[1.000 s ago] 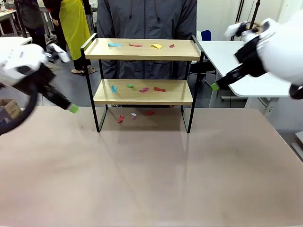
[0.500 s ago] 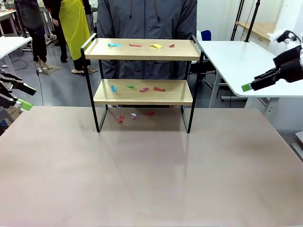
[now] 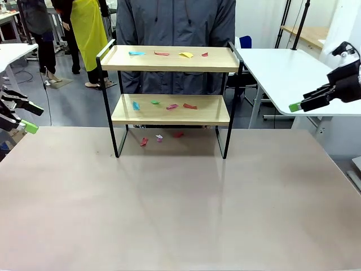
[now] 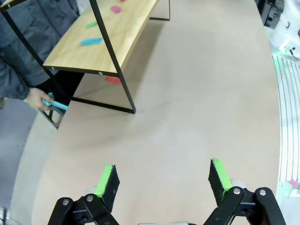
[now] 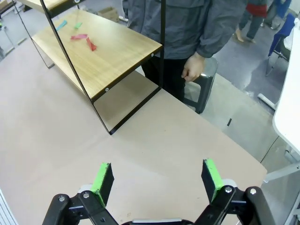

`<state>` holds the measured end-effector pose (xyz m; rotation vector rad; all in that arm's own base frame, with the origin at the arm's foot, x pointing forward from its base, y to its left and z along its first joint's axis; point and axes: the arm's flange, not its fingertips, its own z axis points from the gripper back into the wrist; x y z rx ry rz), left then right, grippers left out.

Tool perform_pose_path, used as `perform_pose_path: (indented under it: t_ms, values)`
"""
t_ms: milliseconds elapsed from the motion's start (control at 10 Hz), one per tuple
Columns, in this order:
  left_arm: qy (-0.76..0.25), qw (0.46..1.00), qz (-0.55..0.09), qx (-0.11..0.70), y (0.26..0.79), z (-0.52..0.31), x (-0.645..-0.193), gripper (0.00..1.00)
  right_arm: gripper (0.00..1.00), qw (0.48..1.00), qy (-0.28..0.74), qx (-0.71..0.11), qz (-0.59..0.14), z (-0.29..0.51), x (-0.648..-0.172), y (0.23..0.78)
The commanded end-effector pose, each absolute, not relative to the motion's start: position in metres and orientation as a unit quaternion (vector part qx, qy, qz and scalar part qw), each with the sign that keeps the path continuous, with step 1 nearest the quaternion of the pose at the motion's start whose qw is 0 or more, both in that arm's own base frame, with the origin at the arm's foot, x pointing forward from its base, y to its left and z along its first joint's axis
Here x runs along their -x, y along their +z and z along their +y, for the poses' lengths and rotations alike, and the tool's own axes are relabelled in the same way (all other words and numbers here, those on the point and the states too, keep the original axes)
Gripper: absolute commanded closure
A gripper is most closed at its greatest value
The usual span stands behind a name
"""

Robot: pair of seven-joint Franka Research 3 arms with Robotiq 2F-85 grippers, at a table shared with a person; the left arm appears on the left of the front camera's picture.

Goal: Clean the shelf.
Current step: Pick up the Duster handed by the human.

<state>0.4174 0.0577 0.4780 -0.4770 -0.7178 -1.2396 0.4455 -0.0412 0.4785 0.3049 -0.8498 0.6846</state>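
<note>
We are hovering left gripper (image 4: 162, 171) and right gripper (image 5: 157, 176) at table (image 3: 169, 214) flanks, both spread wide, empty. Shelf (image 3: 169, 65) standing mid-table, far side, paper scraps (image 3: 172, 106) littering both boards. Best approach, we are judging: reaching in level, pinching scraps singly, clearing side rails.

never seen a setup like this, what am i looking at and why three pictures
It is a two-armed robot at a table. The wide picture looks across the table from between the arms; the other two come from cameras on each wrist, looking along the black, green-padded fingers. The left gripper and right gripper are both open and hold nothing. On the table stands a two-tier shelf with coloured scraps on both boards and a few beneath it. A person in a grey jacket stands behind it.
</note>
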Motion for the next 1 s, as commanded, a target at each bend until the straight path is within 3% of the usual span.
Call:
perform_pose_path:
  t_ms: [0,200,500,900]
  values:
    - [-0.562,0.726,-0.329,0.22,0.474,0.059,-0.42,0.0,0.0,0.846,0.317,-0.149,-0.401,-0.041,-0.444,0.483]
    - [-0.536,0.708,-0.388,0.246,0.47,0.097,-0.453,0.0,0.0,0.83,0.316,-0.168,-0.428,-0.069,-0.468,0.475]
    - [-0.538,0.637,-0.437,0.337,0.443,0.139,-0.491,0.0,0.0,0.787,0.334,-0.229,-0.464,-0.121,-0.51,0.447]
    - [-0.546,0.569,-0.511,0.343,0.404,0.162,-0.519,0.0,0.0,0.736,0.339,-0.272,-0.518,-0.17,-0.559,0.395]
